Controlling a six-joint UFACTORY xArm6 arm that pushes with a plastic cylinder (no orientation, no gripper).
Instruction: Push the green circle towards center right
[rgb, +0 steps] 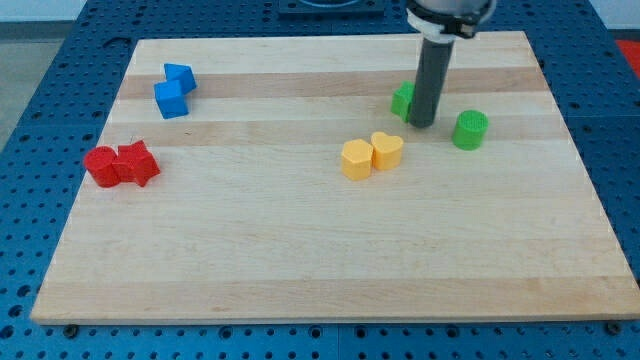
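Note:
The green circle (470, 130) is a short green cylinder standing on the wooden board (320, 250) at the view's right, a little above mid-height. My tip (423, 124) is down on the board just left of it, with a small gap between them. A second green block (403, 100), its shape partly hidden, sits right behind and left of the rod.
A yellow hexagon-like block (356, 159) and a yellow heart (387, 150) touch each other below left of my tip. Two blue blocks (174, 90) lie at the upper left. Two red blocks (121, 165) lie at the left edge.

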